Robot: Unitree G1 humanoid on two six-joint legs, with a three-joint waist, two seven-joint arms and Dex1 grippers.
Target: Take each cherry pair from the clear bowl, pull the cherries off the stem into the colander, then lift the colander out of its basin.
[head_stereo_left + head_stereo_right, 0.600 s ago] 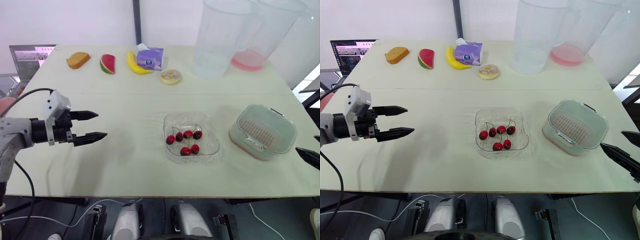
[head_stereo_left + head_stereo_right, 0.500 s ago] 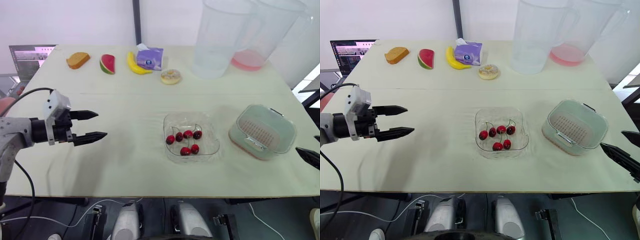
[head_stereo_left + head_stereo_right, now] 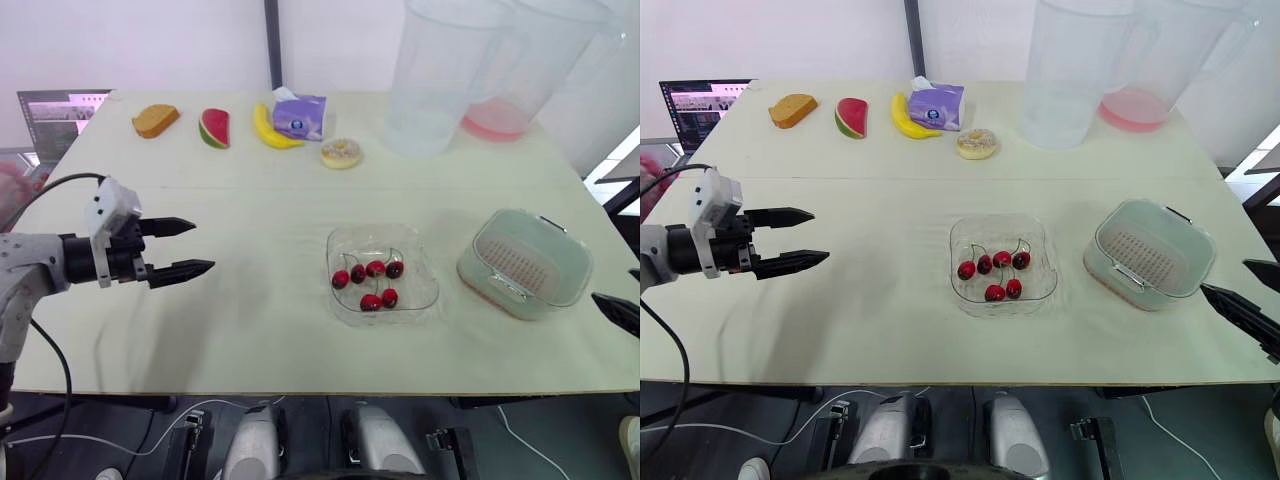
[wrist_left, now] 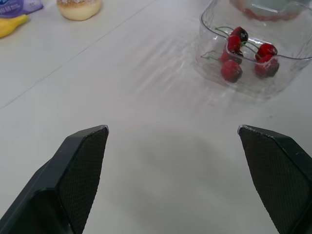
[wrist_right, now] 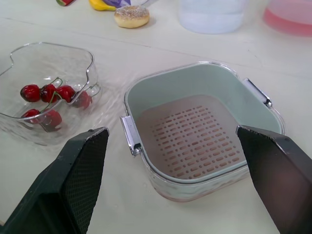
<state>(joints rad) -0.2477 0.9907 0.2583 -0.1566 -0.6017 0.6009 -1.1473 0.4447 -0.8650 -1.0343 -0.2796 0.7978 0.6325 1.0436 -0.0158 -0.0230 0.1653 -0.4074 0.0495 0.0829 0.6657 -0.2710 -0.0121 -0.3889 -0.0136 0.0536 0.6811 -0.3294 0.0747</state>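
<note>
A clear bowl (image 3: 427, 283) in the middle of the table holds several red cherries (image 3: 369, 281) joined in pairs by green stems. To its right stands the pale green colander (image 3: 528, 262) with a perforated floor, seated in its basin and holding nothing. My left gripper (image 3: 183, 248) hovers open over the table's left side, well away from the bowl, fingers pointing toward it. My right gripper (image 3: 1248, 294) is open at the table's right edge, just beyond the colander. In the right wrist view the colander (image 5: 195, 126) lies between the fingers' line of sight, with the clear bowl (image 5: 87, 66) beside it.
Along the far edge lie a bread slice (image 3: 156, 120), a watermelon wedge (image 3: 215, 128), a banana (image 3: 271, 130), a purple packet (image 3: 301, 115) and a doughnut (image 3: 342, 153). Two large clear jugs (image 3: 441, 75) stand at the back right, one with pink liquid. A laptop (image 3: 60, 112) sits off the left corner.
Nothing on the table has moved.
</note>
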